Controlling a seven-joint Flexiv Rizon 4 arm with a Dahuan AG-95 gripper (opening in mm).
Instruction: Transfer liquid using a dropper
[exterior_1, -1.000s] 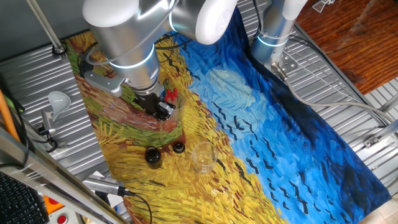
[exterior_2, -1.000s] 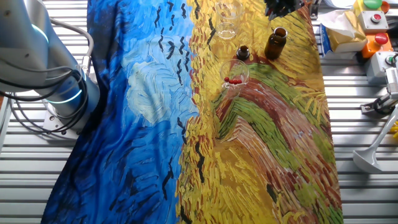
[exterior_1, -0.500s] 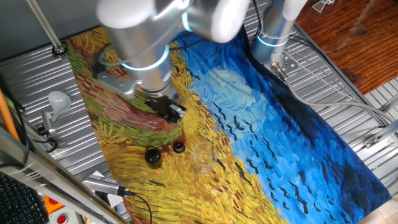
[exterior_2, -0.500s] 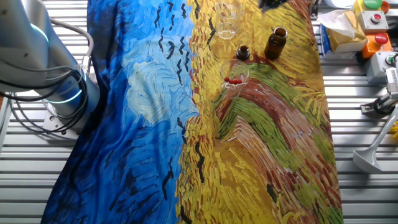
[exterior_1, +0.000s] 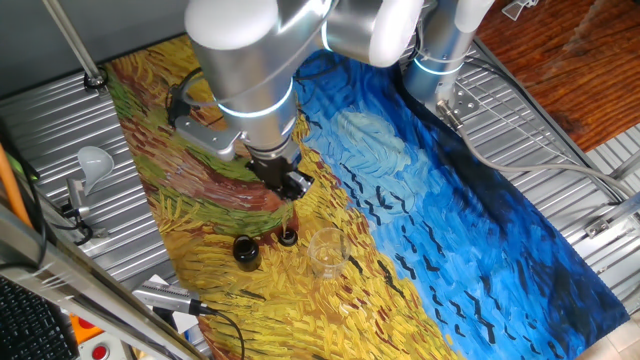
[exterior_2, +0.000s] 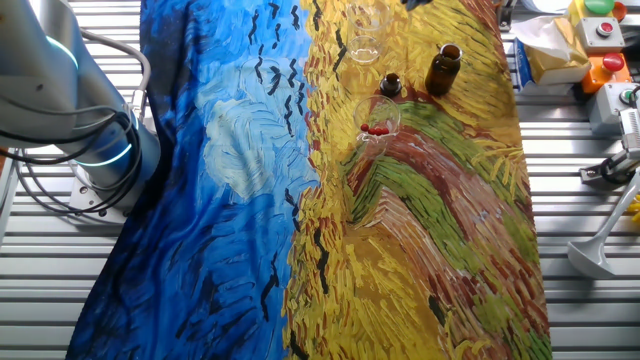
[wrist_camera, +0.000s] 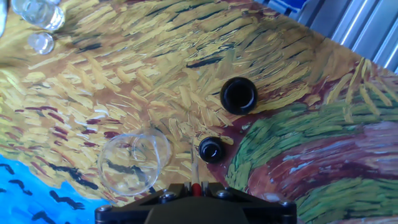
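Observation:
My gripper (exterior_1: 291, 186) is shut on a dropper. In the hand view its red bulb (wrist_camera: 196, 188) sits between the fingers, and its thin clear tube (wrist_camera: 193, 167) points down beside the small dark bottle (wrist_camera: 211, 150). The gripper hangs well above that small bottle (exterior_1: 288, 237) and the larger brown bottle (exterior_1: 246, 251). An empty clear glass (wrist_camera: 132, 162) stands to the left of the tube tip. A clear beaker (exterior_2: 378, 122) holds more red-bulbed droppers; my arm hides it in one fixed view.
The larger brown bottle (wrist_camera: 239, 95) stands open behind the small one. Two more clear glass pieces (wrist_camera: 38, 14) sit at the far left. A painted cloth (exterior_2: 250, 200) covers the table. Boxes and buttons (exterior_2: 600, 50) lie off the cloth.
My gripper has moved with the dropper away from the beaker of droppers, toward the small bottle and the glass. Nothing on the table has moved.

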